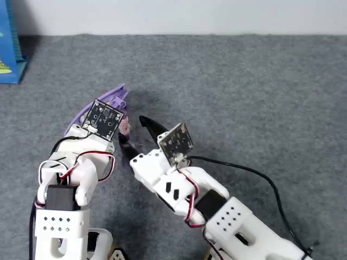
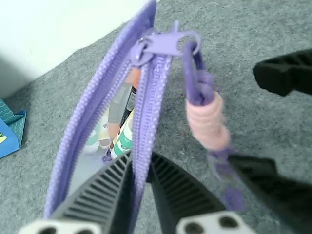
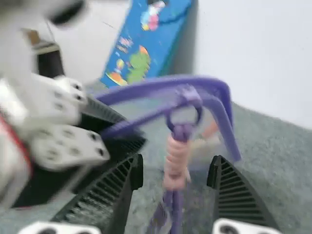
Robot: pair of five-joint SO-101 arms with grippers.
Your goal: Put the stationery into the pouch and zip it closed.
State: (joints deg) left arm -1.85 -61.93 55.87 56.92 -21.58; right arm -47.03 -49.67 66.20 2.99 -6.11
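At the far left edge of the table (image 1: 244,81) stood a blue box (image 1: 10,49), well apart from the work. It carried bright cartoon pictures, and whatever was printed on it was too blurred to read.

Toward the middle of the table, the left gripper (image 2: 140,158) was closed tight on one side of the purple pouch (image 2: 100,107), pinching the zip band near the open end. That hold kept the mouth upright and gaping, and I judged it was meant to brace the fabric so it would not drag along when the zip was drawn. Pens (image 2: 124,131) lay inside between the two zip bands, so the filling looked done, though I could not tell whether any stationery remained elsewhere. Their barrels bore coloured labels, none of them legible.

The zip slider (image 2: 163,44) sat at the end of the pouch away from the pinching fingers, so the zip was fully open. From it hung the pull (image 2: 207,119), a purple cord threaded with pink beads.

To the right of that, the right gripper (image 3: 178,163) was spread wide and held nothing. The beaded pull dangled between its two fingers, touching neither. By my reading it was lined up to close on the cord and draw the slider along toward the held end
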